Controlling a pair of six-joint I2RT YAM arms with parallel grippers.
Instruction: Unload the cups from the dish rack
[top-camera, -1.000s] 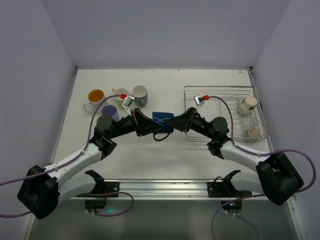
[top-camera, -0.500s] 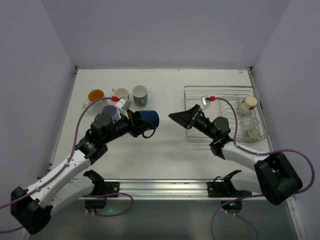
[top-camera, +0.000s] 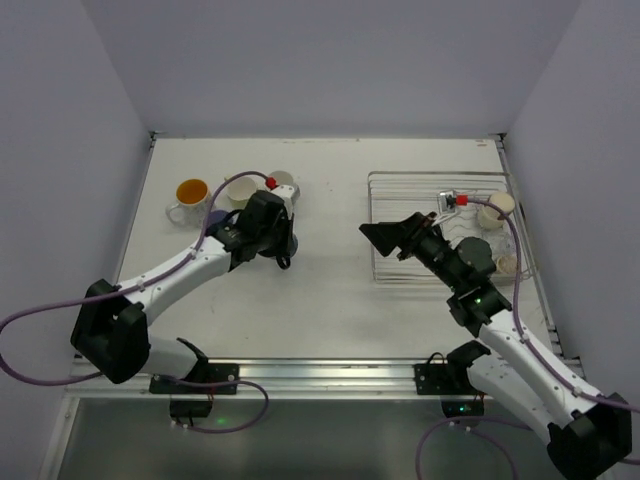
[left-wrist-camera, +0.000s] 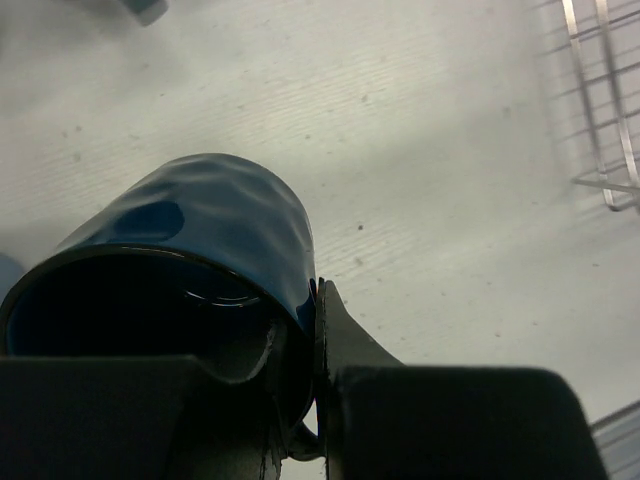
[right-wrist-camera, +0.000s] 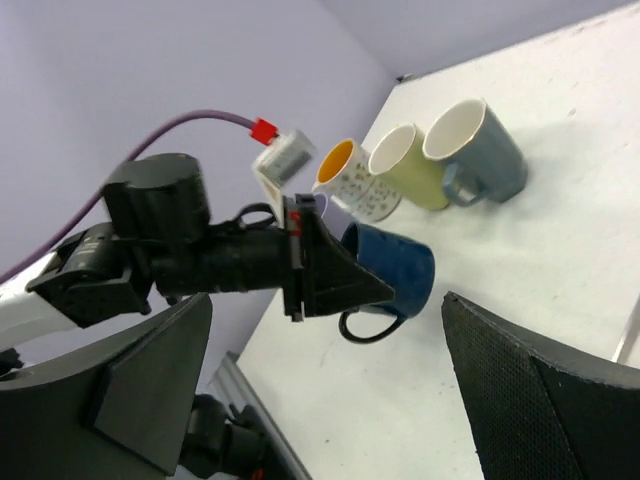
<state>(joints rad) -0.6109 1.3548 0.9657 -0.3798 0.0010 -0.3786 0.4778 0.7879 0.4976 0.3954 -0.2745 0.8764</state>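
One navy mug (right-wrist-camera: 395, 270), tipped sideways, is pinched at its rim by the left claw (left-wrist-camera: 300, 330), which mostly hides it from above; right claw (top-camera: 385, 235) gapes empty beside the dish rack (top-camera: 420, 176).

No words, brands, numbers or signs can be read in any view. The white mug (right-wrist-camera: 358, 193), at ten o'clock on the table (top-camera: 330, 295), bears only dark speckles, too small to make out as letters. The red tag (right-wrist-camera: 263, 130) on the left arm's cable shows no legible print.
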